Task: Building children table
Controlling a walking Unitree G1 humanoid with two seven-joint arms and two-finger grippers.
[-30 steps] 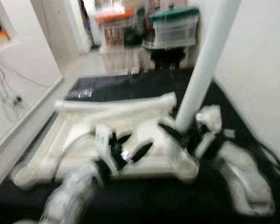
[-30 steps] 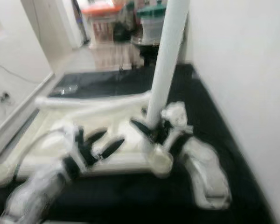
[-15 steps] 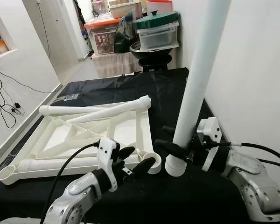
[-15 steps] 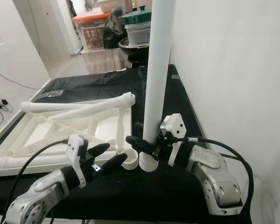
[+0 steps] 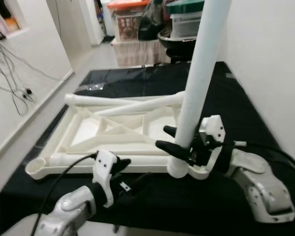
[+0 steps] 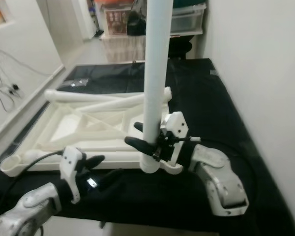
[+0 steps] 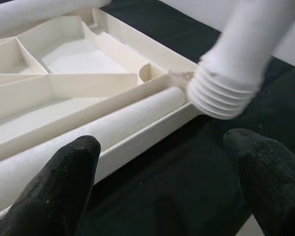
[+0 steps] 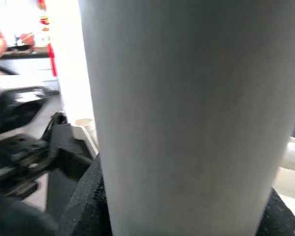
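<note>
An upturned cream plastic table top lies on a black sheet, ribbed underside up, with two loose white legs lying across its far part. My right gripper is shut on another white table leg, held upright with its threaded end just above the top's near right corner. The leg's surface shows close up in the right wrist view. My left gripper is open, low over the sheet in front of the top's near edge, with its fingertips apart and empty.
A white wall runs close along the right. Stacked storage boxes and a lidded container stand beyond the sheet's far end. Cables hang against the pale wall at left. An open socket sits at the top's near left corner.
The view has shifted and cleared from blur. My right gripper has carried the upright leg over the top's near right corner. My left gripper has dropped lower, toward the sheet's front.
</note>
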